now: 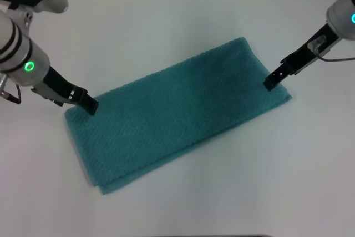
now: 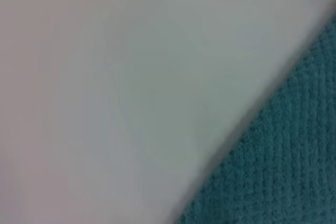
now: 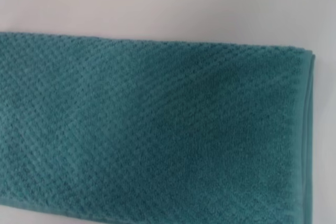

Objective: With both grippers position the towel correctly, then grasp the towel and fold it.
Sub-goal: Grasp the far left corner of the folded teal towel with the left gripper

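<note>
White table (image 1: 166, 20) bearing towel (image 1: 177, 112), lying diagonally; left gripper (image 1: 89, 105), right gripper (image 1: 270, 83) touching ends, finger state unclear; right wrist view showing layered edge.

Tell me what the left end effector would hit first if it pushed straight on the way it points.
Most likely the towel. The left end effector points down and toward the robot's right, its tip at the towel's left far corner. Whether it already touches the cloth cannot be told.
</note>
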